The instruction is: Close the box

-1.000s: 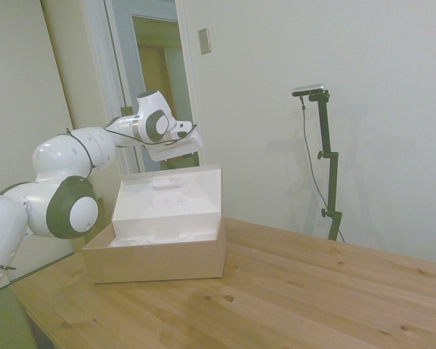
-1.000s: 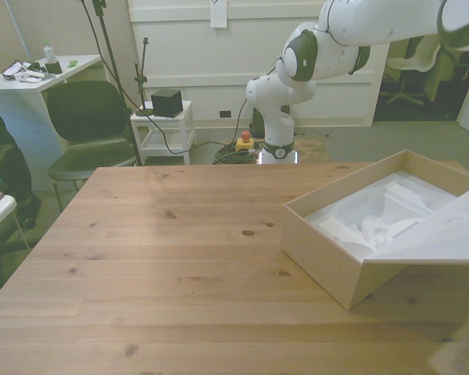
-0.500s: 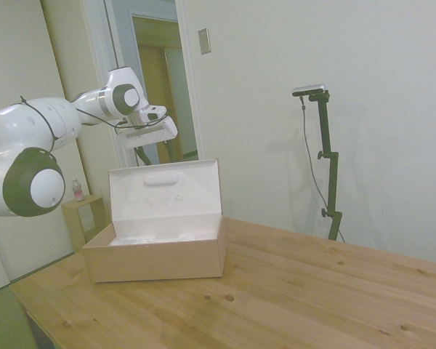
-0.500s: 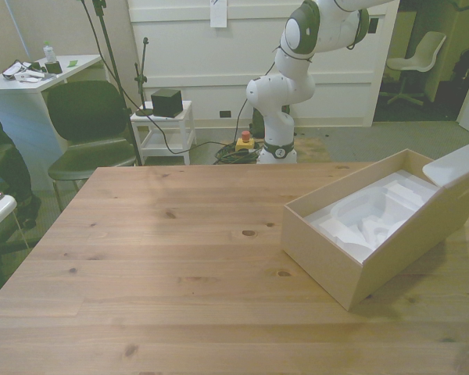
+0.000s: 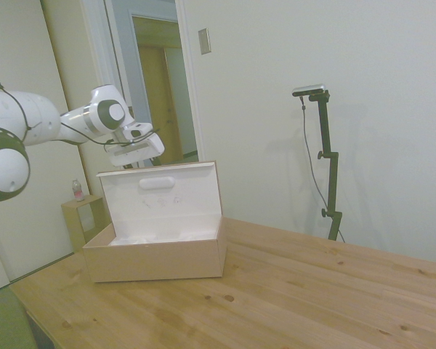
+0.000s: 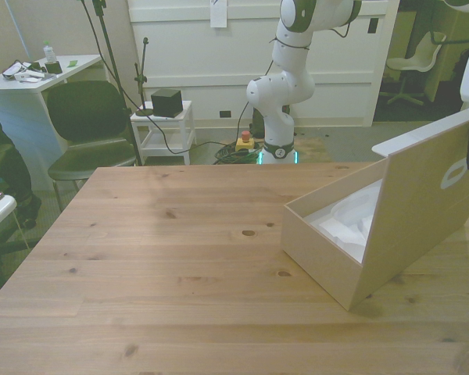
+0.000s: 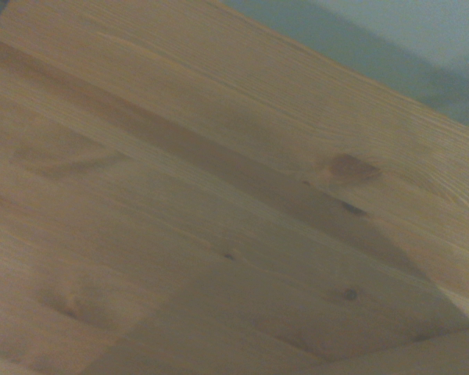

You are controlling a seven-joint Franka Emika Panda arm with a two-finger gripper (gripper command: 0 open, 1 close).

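The large, shallow brown cardboard box (image 5: 156, 251) with its white moulded inside sits on the wooden tabletop (image 6: 180, 258), close to the edge at the front view's right. Its hinged flat lid (image 5: 160, 198) stands nearly upright along the box's back edge, white inner face turned toward the open cavity, the oval handle cutout (image 5: 157, 182) near its top. In the front view the lid's brown outer face (image 6: 430, 195) rises above the box wall and hides part of the inside.

As a judgement, the closing is about half done: the lid is raised to vertical, but it has yet to tip forward and settle flat on the box's rim.

The white arm's end effector (image 5: 134, 149) hovers just behind and above the lid's top edge; whether it touches the lid cannot be told, nor whether its fingers are apart or together, since they are not clearly seen in either view. The wrist view shows blurred wood grain, the table's edge and the floor beyond.

Beyond the tabletop, a small wooden cube-shaped stand (image 5: 80, 222) sits on the floor behind the box, and a dark chair (image 6: 82, 129) and a white desk (image 6: 39, 78) stand side by side. Nothing lies on the box's rim or in the lid's path.
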